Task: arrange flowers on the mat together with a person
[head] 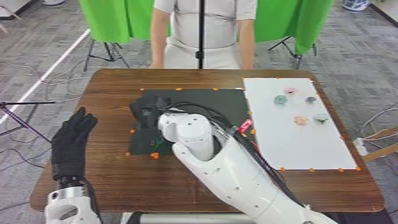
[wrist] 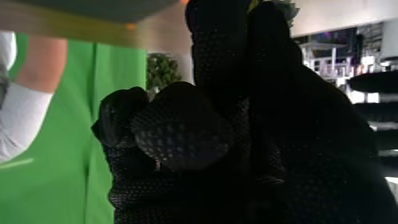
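Right hand (wrist: 302,145) nearer, over dark mat (head: 206,94); long fingers curled shut, side by side, can't tell if pinching. Flower (wrist: 291,8) peeking just beside fingertips, long axis hidden. Left hand (head: 68,147) well apart, fingers straight.

Black fabric-gloved right hand (head: 153,113) blends into dark grey mat (head: 197,94). Thin green stem (head: 158,145) near hand, too blurred to trace. Dark leafy thing (wrist: 290,10) behind hand, partly hidden, cut off.
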Robot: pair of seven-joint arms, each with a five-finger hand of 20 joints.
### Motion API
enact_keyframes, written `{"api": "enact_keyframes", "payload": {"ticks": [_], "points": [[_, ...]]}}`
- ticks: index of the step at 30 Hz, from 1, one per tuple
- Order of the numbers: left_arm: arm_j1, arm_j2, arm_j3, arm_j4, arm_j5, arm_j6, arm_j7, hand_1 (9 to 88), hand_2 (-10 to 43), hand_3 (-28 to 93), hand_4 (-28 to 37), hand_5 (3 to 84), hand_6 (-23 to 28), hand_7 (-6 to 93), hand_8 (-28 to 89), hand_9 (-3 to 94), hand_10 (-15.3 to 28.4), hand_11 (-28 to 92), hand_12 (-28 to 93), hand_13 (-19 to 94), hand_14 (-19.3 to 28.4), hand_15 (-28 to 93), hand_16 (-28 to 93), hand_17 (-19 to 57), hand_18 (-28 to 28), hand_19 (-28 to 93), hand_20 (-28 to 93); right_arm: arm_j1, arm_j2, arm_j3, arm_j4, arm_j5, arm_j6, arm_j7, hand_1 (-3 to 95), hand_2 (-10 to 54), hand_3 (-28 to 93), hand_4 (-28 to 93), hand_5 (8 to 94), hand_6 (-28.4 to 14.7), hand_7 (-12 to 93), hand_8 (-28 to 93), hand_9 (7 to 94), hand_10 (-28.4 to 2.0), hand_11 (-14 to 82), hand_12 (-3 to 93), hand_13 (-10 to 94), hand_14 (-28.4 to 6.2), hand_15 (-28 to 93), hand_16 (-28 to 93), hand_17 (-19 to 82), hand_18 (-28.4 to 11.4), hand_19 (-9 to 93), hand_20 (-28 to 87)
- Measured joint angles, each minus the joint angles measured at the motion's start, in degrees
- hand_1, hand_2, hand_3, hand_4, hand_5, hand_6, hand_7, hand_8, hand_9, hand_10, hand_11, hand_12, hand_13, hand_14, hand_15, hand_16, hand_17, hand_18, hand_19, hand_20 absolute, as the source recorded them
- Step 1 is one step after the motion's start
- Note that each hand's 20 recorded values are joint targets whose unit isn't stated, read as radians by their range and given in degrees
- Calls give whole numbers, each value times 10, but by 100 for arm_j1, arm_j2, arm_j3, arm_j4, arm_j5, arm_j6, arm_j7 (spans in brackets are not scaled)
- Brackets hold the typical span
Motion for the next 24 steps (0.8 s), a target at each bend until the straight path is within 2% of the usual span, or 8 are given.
{"api": "enact_keyframes", "payload": {"ticks": [4,10,14,24], "points": [[-4,-11,0,3,6,-33,-3,203,-15,688,-271,437,57,61,-53,404,126,136,162,358,144,102,20,116,77,28,205,-49,1,0,0,-55,-201,-16,579,-95,570,-271,780,43,176,25,937,-70,103,367,910,-9,584,387,476,-194,895,435],[-3,-21,1,3,15,-66,-9,222,-32,680,-252,436,56,60,-53,403,126,136,163,358,143,102,20,115,77,28,205,-62,15,-13,-1,-115,-240,-50,526,-95,626,-281,711,51,182,-28,929,-73,103,359,902,-5,586,386,473,-196,891,440],[1,-28,1,3,26,-79,-12,232,-41,677,-240,436,56,61,-53,403,125,136,163,358,143,102,20,114,77,28,204,-57,43,-29,-12,-125,-241,-61,504,-95,644,-282,679,52,185,-122,921,-77,122,344,899,-6,586,389,469,-199,889,444],[6,-52,-8,-1,67,-134,-53,247,-55,673,-218,435,56,62,-53,402,124,135,163,359,144,103,21,113,76,27,203,-13,168,-82,-105,-197,-320,-96,472,-95,674,-283,612,50,190,-133,892,-85,148,322,889,-8,586,390,460,-201,881,448]]}}
